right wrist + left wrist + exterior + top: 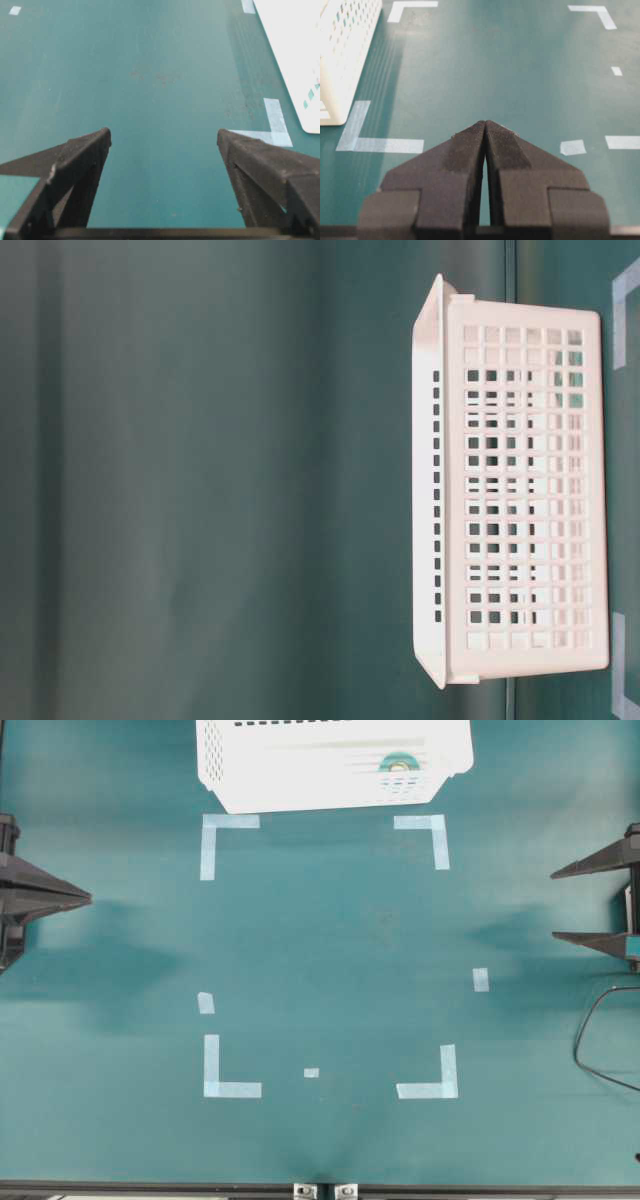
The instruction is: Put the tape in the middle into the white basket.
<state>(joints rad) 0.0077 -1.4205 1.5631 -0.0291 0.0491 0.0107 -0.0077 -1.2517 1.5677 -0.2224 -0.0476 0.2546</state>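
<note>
Overhead, a matte teal table (330, 950) fills the view, marked with pale-blue tape corner marks (232, 1067). At its far edge sits the white basket (300, 780), rigid moulded plastic with slotted, grid-pierced walls. Inside it, near the right end, lies the tape (398, 764), a small teal ring with a beige core. It looks light and stiff, best pinched across its rim. Both arms are well apart from it: the left gripper (85, 899) is clenched on nothing, the right gripper (553, 904) spread wide and empty.

White slotted basket (300, 780), teal tape (398, 764), teal table (330, 950).
</note>
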